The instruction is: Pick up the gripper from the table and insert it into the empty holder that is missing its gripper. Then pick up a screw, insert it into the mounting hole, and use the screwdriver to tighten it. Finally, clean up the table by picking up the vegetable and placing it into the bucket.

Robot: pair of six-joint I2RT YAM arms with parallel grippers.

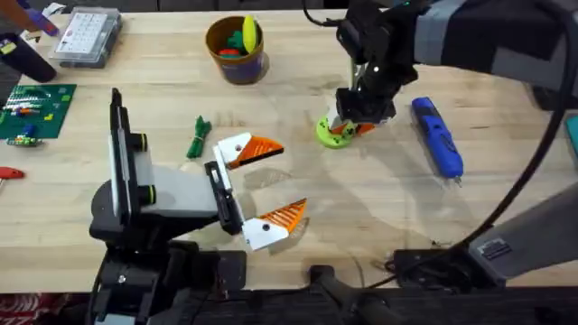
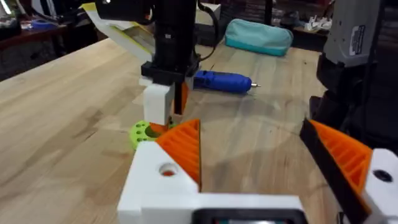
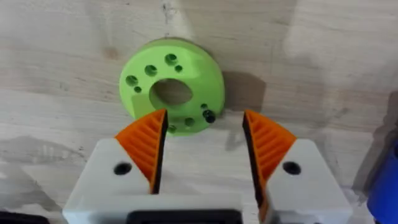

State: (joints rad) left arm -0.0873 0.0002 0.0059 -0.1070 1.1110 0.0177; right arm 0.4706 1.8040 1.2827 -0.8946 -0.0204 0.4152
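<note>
Overhead, the right gripper (image 1: 353, 120) hung over the lime-green ring (image 1: 330, 133), the vegetable (image 1: 198, 137) lay left of it on the table (image 1: 379, 199) with the screwdriver (image 1: 438, 135) right; the left gripper (image 2: 261, 168) gaped idle, the right wrist showed parted fingers (image 3: 146, 146) at a small dark screw (image 3: 210, 116), so I judged the screw step underway, needing a fine pinch.

vegetable (image 1: 198, 137) left of screwdriver (image 1: 438, 136), bucket (image 1: 236, 50) behind both, all on table (image 1: 379, 208)
</note>
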